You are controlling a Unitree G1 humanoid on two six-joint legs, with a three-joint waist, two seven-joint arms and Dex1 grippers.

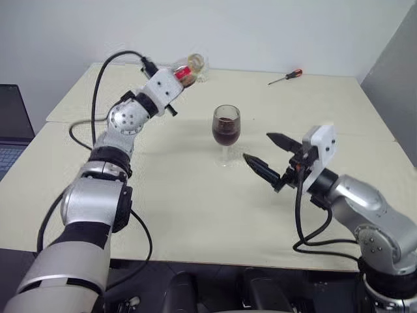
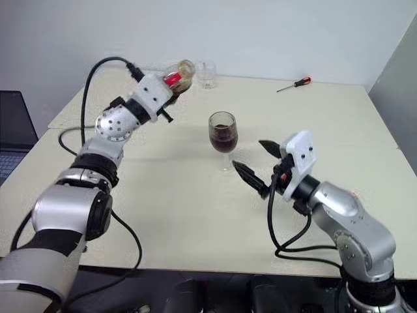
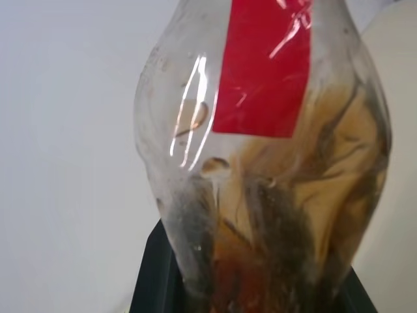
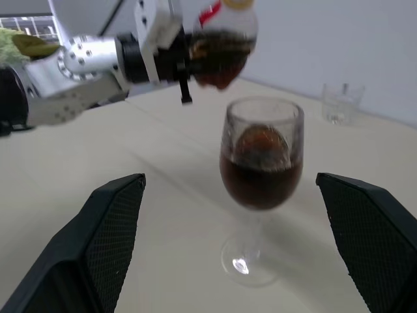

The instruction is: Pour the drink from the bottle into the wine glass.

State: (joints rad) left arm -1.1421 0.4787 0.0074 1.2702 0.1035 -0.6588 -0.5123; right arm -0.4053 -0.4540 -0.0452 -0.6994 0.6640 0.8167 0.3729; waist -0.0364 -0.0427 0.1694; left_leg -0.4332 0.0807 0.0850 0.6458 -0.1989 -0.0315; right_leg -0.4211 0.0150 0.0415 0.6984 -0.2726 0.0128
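Nearest the robot, the right end effector (image 1: 266,155) hangs above the pale counter (image 1: 195,215) with its two black fingers spread wide and nothing between them. It points toward the wine glass (image 1: 226,134), one finger tip close beside the glass's foot, the other out to the right; in the right wrist view the fingers (image 4: 107,235) flank the glass without touching it.

The wine glass stands upright on the counter near its middle, just beyond the right end effector. Its bowl is about half full of the drink (image 1: 226,135), a dark brown liquid.

Further back and to the left, the left end effector (image 1: 183,77) is raised above the counter and clenched on the bottle (image 1: 188,70), which it holds up off the surface, well apart from the wine glass. The bottle is a clear, rounded plastic one with a red label strip (image 3: 264,72); it is held tilted, with its neck pointing upward. In the left wrist view some dark brown drink is still in the bottom of the bottle.

Just behind the bottle, near the counter's far edge, stands a short clear tumbler (image 2: 206,74). Far to the right along the same edge lies a screwdriver (image 1: 285,77) with a red and black handle.
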